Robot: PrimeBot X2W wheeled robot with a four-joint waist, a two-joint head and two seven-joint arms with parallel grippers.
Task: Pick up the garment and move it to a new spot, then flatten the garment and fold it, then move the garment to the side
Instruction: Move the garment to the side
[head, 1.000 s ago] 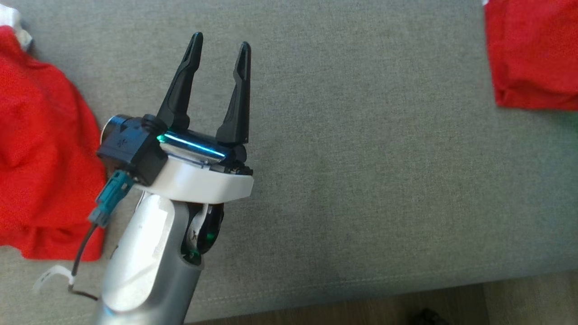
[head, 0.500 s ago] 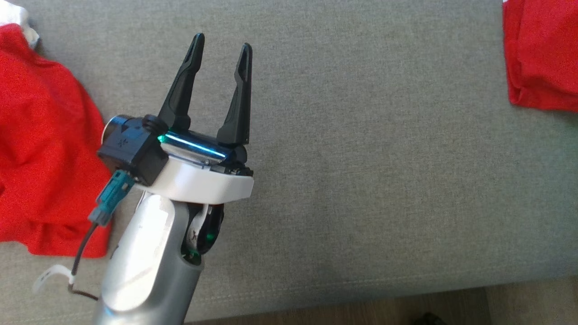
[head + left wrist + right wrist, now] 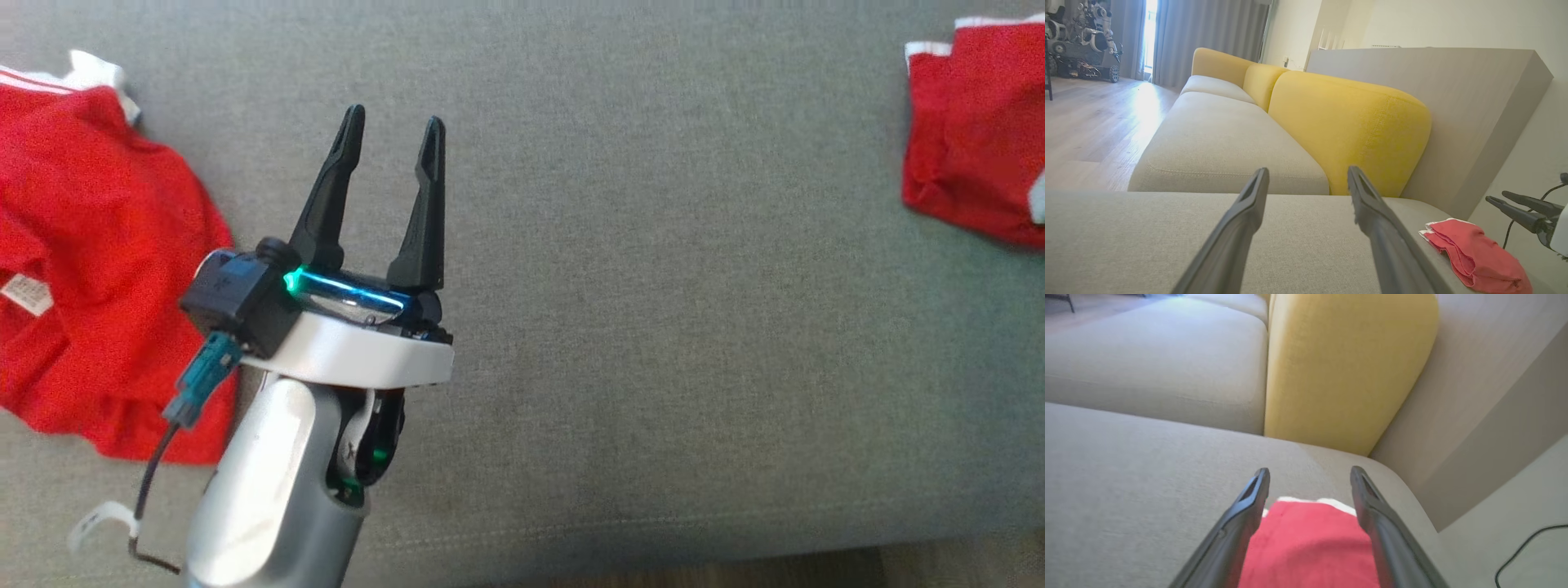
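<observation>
The folded red garment [image 3: 971,180], trimmed in white, is lying at the far right end of the grey sofa seat [image 3: 653,327], close to the seat's right edge and just in front of the yellow back cushion [image 3: 1347,130]. The right end effector [image 3: 1309,471] is hanging above it with its two dark fingers standing wide apart. In the right wrist view the red cloth is showing between and below them, and they are gripping nothing. In the left wrist view it is showing at the right edge, clear of the cloth.

The left end effector [image 3: 394,118] is hovering over the bare middle of the seat, its fingers spread open and empty, pointing toward the far side.

A second red garment [image 3: 90,269], crumpled and showing a small white label [image 3: 24,294], is lying at the left of the seat, well apart from the folded one. The left wrist is overlapping its near right edge in the head view.

Beyond the sofa, a wooden floor [image 3: 1086,122] and grey curtains [image 3: 1208,41] are showing in the left wrist view.
</observation>
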